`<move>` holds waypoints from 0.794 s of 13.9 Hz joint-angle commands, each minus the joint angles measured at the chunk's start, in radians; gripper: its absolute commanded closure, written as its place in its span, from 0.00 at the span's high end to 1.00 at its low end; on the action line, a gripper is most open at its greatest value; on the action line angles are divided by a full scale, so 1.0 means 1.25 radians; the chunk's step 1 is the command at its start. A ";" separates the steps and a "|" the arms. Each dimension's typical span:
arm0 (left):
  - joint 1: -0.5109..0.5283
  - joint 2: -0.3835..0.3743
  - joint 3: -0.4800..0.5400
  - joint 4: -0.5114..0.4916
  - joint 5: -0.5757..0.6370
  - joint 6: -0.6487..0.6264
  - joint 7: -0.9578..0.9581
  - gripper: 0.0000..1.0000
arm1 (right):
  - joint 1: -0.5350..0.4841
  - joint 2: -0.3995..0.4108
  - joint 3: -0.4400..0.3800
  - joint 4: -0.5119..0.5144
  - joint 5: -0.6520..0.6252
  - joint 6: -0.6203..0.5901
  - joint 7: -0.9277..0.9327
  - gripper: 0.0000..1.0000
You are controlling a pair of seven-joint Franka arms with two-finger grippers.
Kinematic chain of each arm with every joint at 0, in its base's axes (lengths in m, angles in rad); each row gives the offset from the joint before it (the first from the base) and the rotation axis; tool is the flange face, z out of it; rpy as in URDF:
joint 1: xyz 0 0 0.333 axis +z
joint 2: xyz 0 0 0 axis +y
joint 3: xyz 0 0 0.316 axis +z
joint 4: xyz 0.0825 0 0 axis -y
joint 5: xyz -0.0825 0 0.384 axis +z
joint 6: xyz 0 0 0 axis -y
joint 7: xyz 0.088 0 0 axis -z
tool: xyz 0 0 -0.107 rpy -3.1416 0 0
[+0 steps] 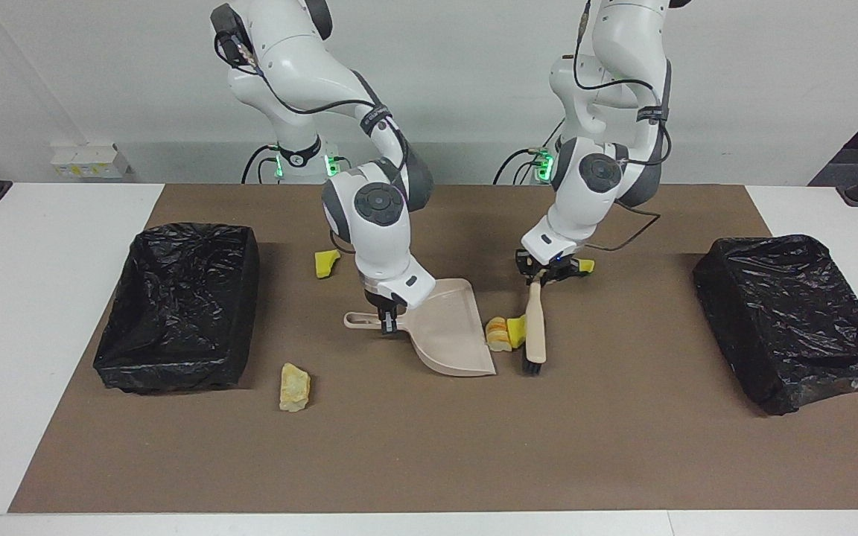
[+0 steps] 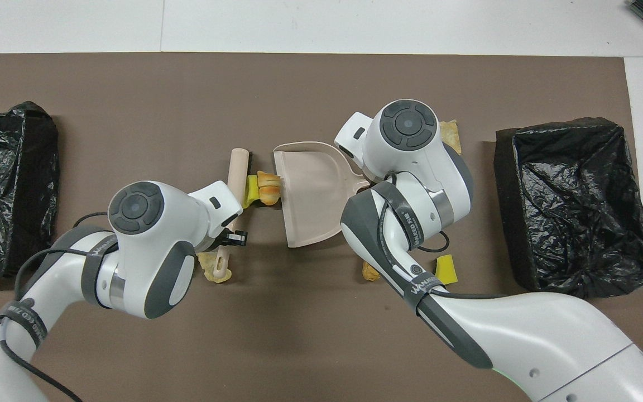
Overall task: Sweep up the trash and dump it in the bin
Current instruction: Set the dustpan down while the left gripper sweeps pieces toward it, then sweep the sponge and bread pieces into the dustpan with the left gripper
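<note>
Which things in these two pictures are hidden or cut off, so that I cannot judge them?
- Overhead view: the right arm covers most of one orange-brown scrap and part of the pale lump.
- Overhead view: the left arm covers part of another pale lump; the green-backed sponge is not visible there.
- Facing view: the left gripper hides most of the green-backed sponge.
- Overhead view: the picture's edge cuts off the bin at the left arm's end.

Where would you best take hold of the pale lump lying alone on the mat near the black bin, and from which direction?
Grip the pale lump across its narrower middle, coming straight down from above. It lies flat on the mat, longer than wide, its length running toward the robots, with bare mat all round, so the fingers can close on its two long flanks. It looks crumbly, so probably squeeze lightly.
</note>
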 commanded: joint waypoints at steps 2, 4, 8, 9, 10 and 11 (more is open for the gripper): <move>-0.111 -0.018 0.010 0.006 -0.016 0.006 -0.211 0.00 | 0.003 0.013 0.005 -0.010 0.008 0.040 0.010 0.00; -0.114 -0.032 0.002 0.011 -0.016 -0.009 -0.261 0.00 | 0.003 0.013 0.005 -0.008 0.008 0.039 0.012 0.00; -0.063 -0.097 0.011 0.010 -0.003 -0.128 -0.324 0.00 | 0.004 0.013 0.007 -0.007 0.008 0.039 0.022 0.00; -0.044 -0.121 0.011 0.008 0.005 -0.162 -0.342 0.00 | 0.004 0.012 0.007 -0.007 0.008 0.037 0.021 0.00; -0.029 -0.139 0.011 0.009 0.028 -0.197 -0.385 0.00 | 0.004 0.011 0.009 -0.007 0.008 0.036 0.017 0.00; -0.020 -0.154 0.011 0.008 0.063 -0.243 -0.437 0.00 | 0.003 0.007 0.020 -0.005 0.009 0.029 0.016 0.00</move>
